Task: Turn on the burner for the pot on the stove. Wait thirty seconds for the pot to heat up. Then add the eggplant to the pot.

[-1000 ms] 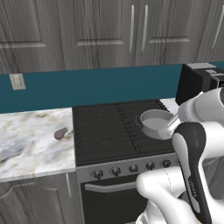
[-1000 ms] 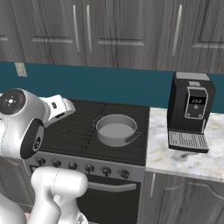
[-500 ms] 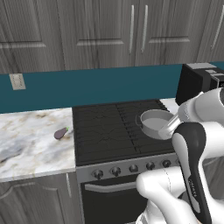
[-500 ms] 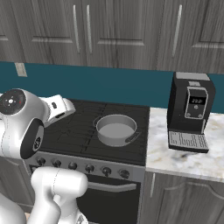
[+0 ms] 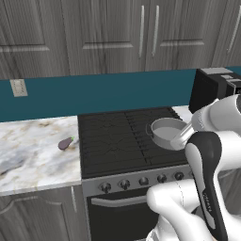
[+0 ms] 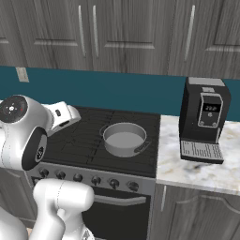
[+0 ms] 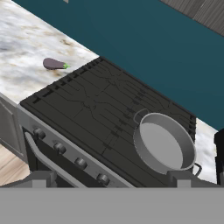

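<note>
Since the small dark purple eggplant with its green stem cap lies on the marbled white bench, well apart from the round, shallow grey metal pot with two loop handles, the final step is judged not yet done. The pot is empty and sits on the right-hand black cast-iron burner grate of the black grated stove with the grey steel front. No flame or glow is visible beneath it, so burner ignition cannot be confirmed; it is judged pending. The row of dark round knobs appears untouched. The gripper has its jaws fully apart and holds nothing. In the hand view, the knobs lie just ahead of the jaws, the pot beyond them to one side, the eggplant well beyond to the other. Remaining: knob turn, heating wait, eggplant transfer.
</note>
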